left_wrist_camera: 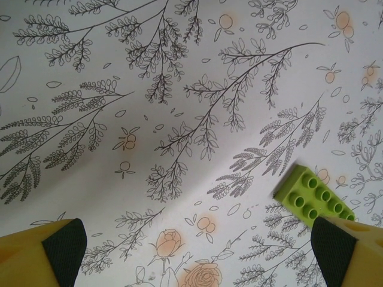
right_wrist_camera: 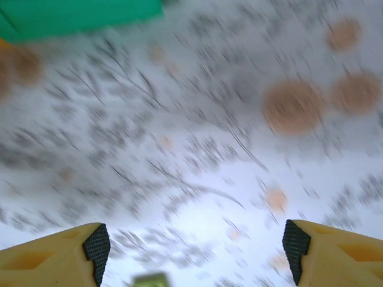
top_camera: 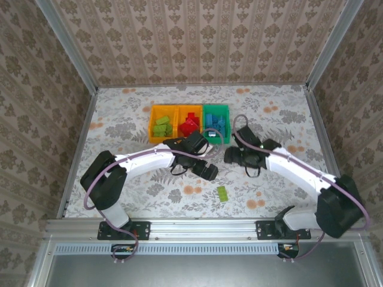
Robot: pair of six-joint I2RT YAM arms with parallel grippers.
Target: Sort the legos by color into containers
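Note:
One lime green lego (top_camera: 222, 192) lies loose on the table in front of both arms. In the left wrist view that lego (left_wrist_camera: 314, 197) sits studs up, just beyond my right fingertip (left_wrist_camera: 332, 248). My left gripper (top_camera: 207, 171) (left_wrist_camera: 194, 254) is open with nothing between its fingers. My right gripper (top_camera: 229, 155) (right_wrist_camera: 194, 245) is open too, over bare cloth; its view is blurred. The containers stand in a row at the back: an orange-yellow bin (top_camera: 152, 124) holding green legos, an orange-yellow bin (top_camera: 179, 110) holding red ones, and a green bin (top_camera: 227, 119) (right_wrist_camera: 78, 15) holding blue ones.
A floral cloth (top_camera: 131, 113) covers the table, with metal frame posts and patterned walls around it. A blurred green patch (right_wrist_camera: 149, 279) shows at the bottom edge of the right wrist view. Both grippers hover close together in front of the bins.

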